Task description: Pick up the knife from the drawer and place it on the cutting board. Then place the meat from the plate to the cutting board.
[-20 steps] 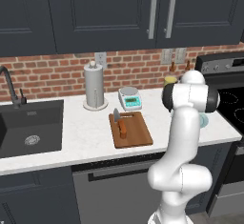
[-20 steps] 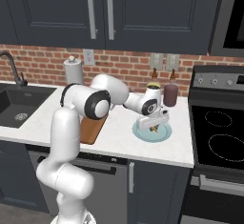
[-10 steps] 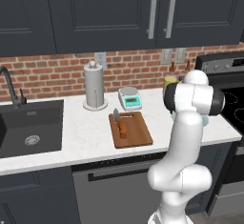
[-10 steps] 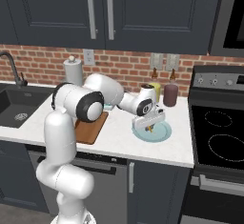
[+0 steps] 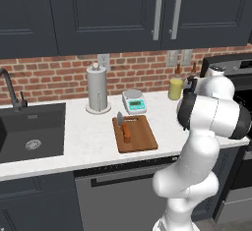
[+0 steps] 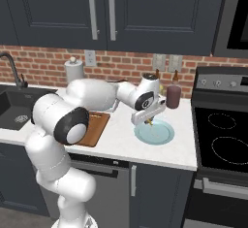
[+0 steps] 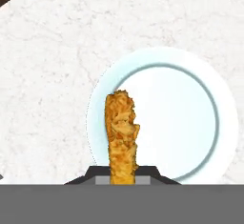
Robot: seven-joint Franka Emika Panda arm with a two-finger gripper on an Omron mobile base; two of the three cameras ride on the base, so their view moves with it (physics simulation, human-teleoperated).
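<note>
My gripper (image 6: 151,121) hangs just above the pale-teal plate (image 6: 163,134), shut on the tan-yellow meat (image 6: 152,122). In the hand view the meat (image 7: 121,132) stands up between the fingertips of the gripper (image 7: 122,174), clear of the plate (image 7: 190,118) beneath. The knife (image 5: 126,130) lies on the brown cutting board (image 5: 140,136), orange handle toward the front, blade toward the wall. The arm partly hides the cutting board (image 6: 93,129) in the right base view, to the left of the plate. The drawer is out of view.
A light-teal scale (image 5: 134,101) and a paper towel roll (image 5: 97,88) stand behind the board. The sink (image 5: 29,134) is at the left. A dark jar (image 6: 173,96) stands behind the plate, and the stove (image 6: 225,135) is to its right.
The gripper has finished shutting on the meat and risen slightly off the plate. The arm's elbow has drawn back, away from the board.
</note>
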